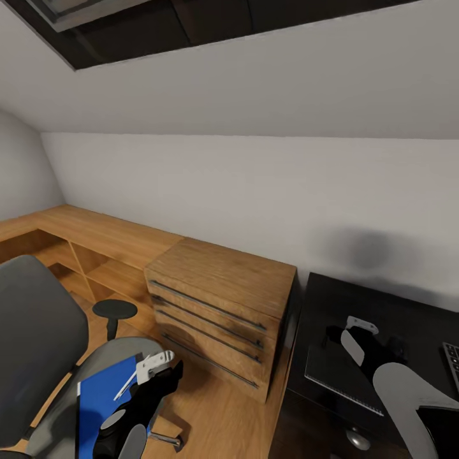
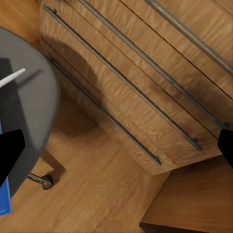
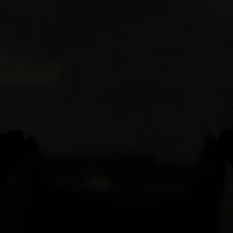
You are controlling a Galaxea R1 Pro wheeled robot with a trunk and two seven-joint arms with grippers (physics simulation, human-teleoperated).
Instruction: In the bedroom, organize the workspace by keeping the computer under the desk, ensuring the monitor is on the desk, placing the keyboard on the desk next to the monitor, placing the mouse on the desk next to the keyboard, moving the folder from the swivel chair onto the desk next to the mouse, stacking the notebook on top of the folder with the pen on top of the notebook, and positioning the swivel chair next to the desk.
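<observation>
At the bottom left of the head view, the left gripper [image 1: 148,370] hovers over the swivel chair [image 1: 38,331], its dark fingers just above the blue folder [image 1: 102,395] that lies on the grey seat. The pen [image 1: 125,386], thin and white, rests on the folder right beside the fingertips. In the left wrist view the two finger tips sit at opposite edges of the frame, so the jaws stand wide apart, holding nothing; the seat, a sliver of folder [image 2: 4,199] and the pen tip [image 2: 12,77] show at one side.

At the bottom right, the right gripper [image 1: 347,338] hangs over the glossy black desk [image 1: 331,293], just above the dark notebook [image 1: 338,373] lying flat there. Whether its jaws are parted or closed cannot be told; the right wrist view is almost wholly black. The keyboard [image 1: 452,360] peeks in at the right edge, near the notebook.

Further back, in the middle, a light wooden drawer unit [image 1: 220,306] with bar handles stands between chair and desk. Behind it runs a grey wall [image 1: 255,191] under a sloped ceiling.
</observation>
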